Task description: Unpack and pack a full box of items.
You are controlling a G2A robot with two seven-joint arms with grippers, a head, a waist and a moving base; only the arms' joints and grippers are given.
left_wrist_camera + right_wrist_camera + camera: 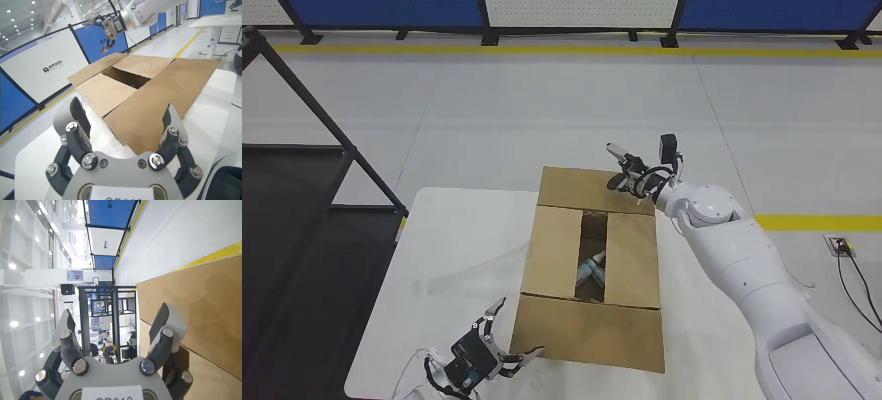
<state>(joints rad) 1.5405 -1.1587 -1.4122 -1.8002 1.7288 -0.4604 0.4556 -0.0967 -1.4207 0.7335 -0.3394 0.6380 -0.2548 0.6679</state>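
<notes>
right tool (pixel 618 167) spread wide and empty, just above the far flap of the brown cardboard box (pixel 587 335). left tool (pixel 515 328) also open, holding nothing, at the box's near corner. the box's slot runs tool to tool, with pale bottle-like items (pixel 592 268) inside it, and the box stands on the white table (pixel 452 260).

Brown cardboard box (pixel 630 262) sits on the table (pixel 462 250), flaps folded level, pale items (pixel 591 268) lying in its central gap

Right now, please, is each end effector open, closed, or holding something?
Left end effector: open, holding nothing.
Right end effector: open, holding nothing, above the far flap of the box.
</notes>
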